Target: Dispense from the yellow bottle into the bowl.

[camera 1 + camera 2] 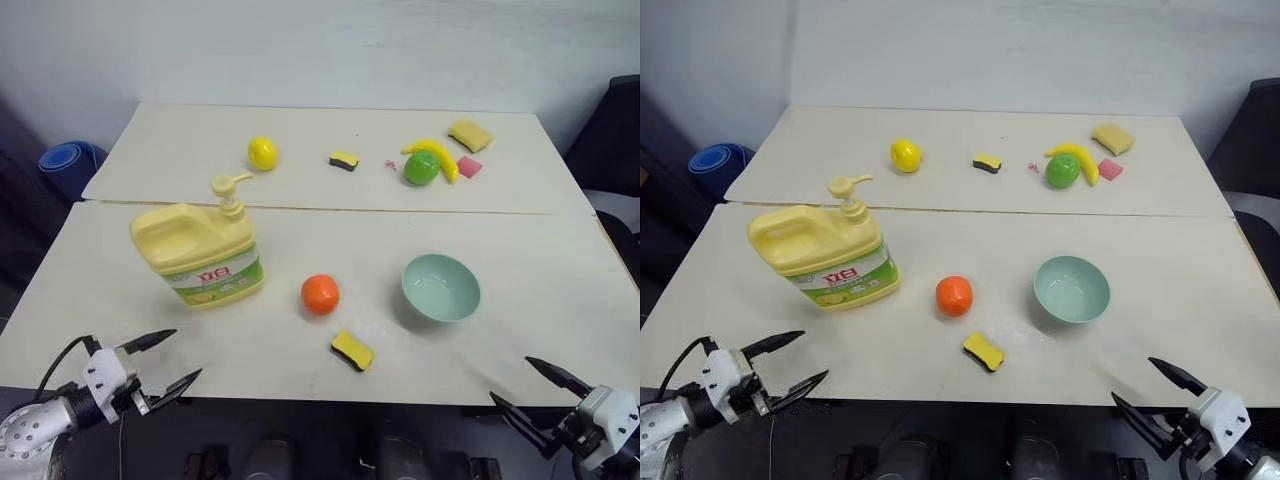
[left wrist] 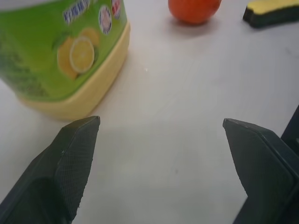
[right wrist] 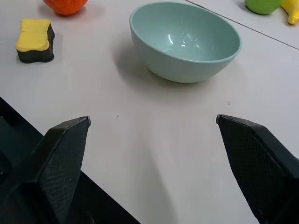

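Presently both released grippers, left gripper (image 1: 165, 361) and right gripper (image 1: 520, 382), hover at the table (image 1: 300, 370) edge.

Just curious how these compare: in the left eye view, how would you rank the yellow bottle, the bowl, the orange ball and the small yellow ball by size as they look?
1. yellow bottle
2. bowl
3. orange ball
4. small yellow ball: slightly smaller-looking, but it sits farther back, so this ranking is unsure.

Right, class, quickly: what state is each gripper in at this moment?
Left gripper: open, holding nothing, near the yellow bottle.
Right gripper: open, holding nothing, facing the bowl.
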Action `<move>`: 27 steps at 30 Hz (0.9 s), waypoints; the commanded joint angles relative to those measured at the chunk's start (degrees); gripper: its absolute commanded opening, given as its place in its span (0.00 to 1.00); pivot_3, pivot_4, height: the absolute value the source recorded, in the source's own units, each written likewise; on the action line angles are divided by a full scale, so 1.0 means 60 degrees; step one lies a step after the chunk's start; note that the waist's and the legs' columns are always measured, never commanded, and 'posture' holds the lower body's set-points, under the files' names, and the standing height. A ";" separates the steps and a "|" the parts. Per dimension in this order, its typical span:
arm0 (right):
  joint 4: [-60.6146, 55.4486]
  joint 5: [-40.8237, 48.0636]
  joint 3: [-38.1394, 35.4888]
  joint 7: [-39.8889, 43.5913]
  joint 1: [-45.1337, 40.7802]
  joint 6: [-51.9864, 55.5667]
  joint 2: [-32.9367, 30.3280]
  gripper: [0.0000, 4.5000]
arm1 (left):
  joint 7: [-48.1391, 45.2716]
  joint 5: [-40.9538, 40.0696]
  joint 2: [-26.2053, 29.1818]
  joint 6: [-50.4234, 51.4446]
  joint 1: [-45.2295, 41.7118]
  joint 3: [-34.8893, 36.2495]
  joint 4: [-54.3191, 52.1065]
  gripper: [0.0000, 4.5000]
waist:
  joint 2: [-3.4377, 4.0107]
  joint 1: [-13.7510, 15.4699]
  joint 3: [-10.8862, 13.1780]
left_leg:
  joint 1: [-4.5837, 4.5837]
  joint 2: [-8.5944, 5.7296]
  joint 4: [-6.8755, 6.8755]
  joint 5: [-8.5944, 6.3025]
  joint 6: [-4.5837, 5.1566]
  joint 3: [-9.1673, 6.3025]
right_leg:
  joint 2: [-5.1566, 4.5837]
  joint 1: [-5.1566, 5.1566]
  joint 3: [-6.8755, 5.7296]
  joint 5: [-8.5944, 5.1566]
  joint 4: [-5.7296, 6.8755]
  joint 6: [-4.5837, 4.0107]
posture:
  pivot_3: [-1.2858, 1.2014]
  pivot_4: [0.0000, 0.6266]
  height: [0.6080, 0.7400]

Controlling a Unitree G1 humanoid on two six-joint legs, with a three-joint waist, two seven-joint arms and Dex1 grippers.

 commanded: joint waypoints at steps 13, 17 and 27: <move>-0.5995 0.0564 0.3450 -0.2546 -0.1457 0.6733 -0.1688 1.00 | -0.1299 -0.1520 0.0834 0.2925 -0.0397 -0.0752 -0.3741 1.00 | -0.0009 0.0022 -0.0007 | 0.0001 0.0007 0.0013 0.0005 -0.0015 -0.0005 | 0.0004 -0.0001 0.0006 -0.0004 0.0012 -0.0008 | 0.52 0.24 1.00; -0.5911 -0.0509 0.5502 -0.3484 -0.3385 0.8387 -0.1354 1.00 | -0.1320 -0.1684 0.0986 0.3492 -0.0700 -0.0875 -0.4012 1.00 | -0.0011 -0.0004 -0.0006 | -0.0011 0.0007 0.0014 0.0008 -0.0024 -0.0007 | 0.0017 -0.0010 -0.0003 -0.0004 0.0004 -0.0007 | 0.52 0.24 1.00; -0.3463 -0.2567 0.7503 -0.4085 -0.5107 0.8488 -0.0424 0.87 | -0.1131 -0.1704 0.1067 0.4341 -0.0996 -0.1032 -0.4619 1.00 | -0.0029 -0.0032 -0.0017 | -0.0018 0.0006 0.0019 0.0026 -0.0031 -0.0009 | 0.0044 -0.0008 -0.0014 -0.0003 0.0034 -0.0005 | 0.52 0.24 1.00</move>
